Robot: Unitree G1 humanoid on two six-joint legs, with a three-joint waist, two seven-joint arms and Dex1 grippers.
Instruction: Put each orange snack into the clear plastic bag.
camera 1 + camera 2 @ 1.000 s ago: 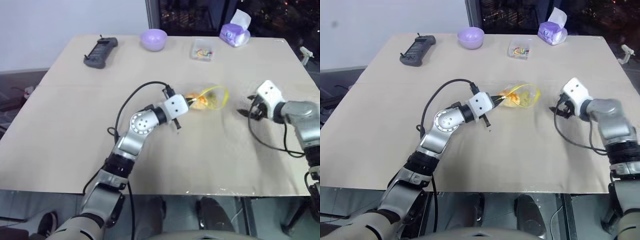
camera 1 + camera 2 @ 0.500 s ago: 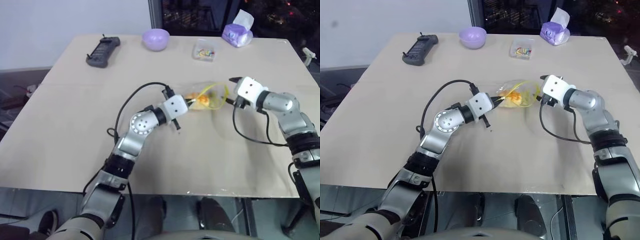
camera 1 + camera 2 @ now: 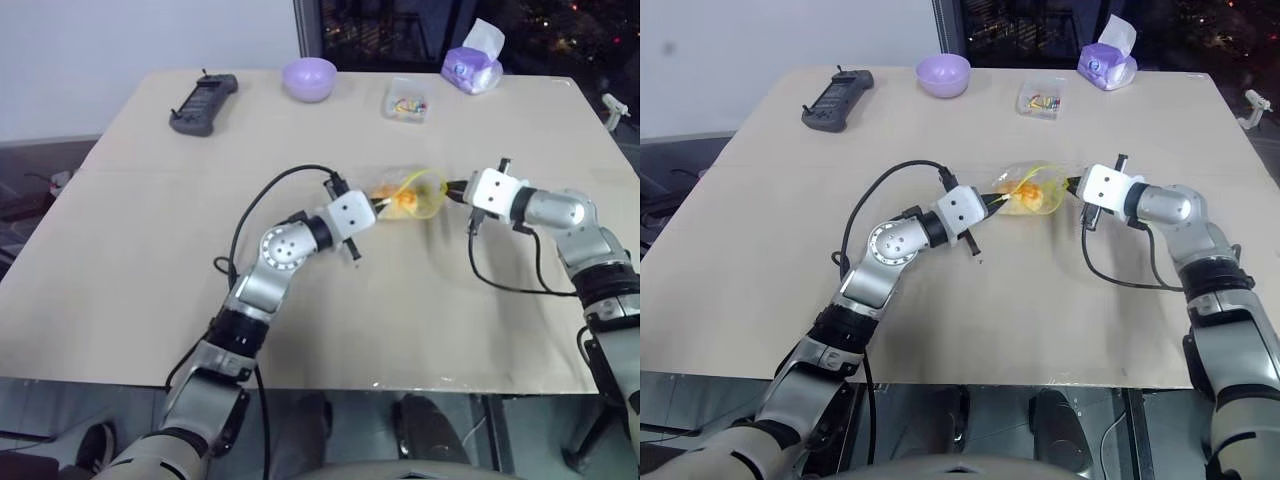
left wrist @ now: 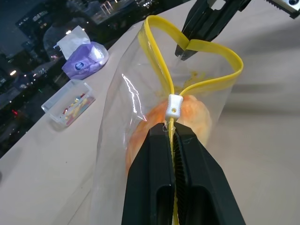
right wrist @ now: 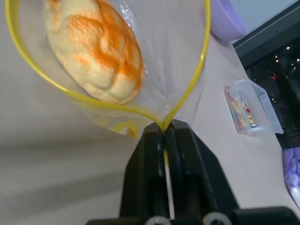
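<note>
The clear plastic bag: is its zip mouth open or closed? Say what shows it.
Open. The clear plastic bag's yellow zip strip forms a wide loop, with the orange snack visible inside.

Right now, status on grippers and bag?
Left gripper shut on bag zip strip. Right gripper shut on far end. Bun inside, mouth open. Nothing in the way.

No words or numbers can be read anywhere. The purple tissue pack (image 3: 471, 70) has a small mark on its front, but it is too tiny and blurry to make out.
</note>
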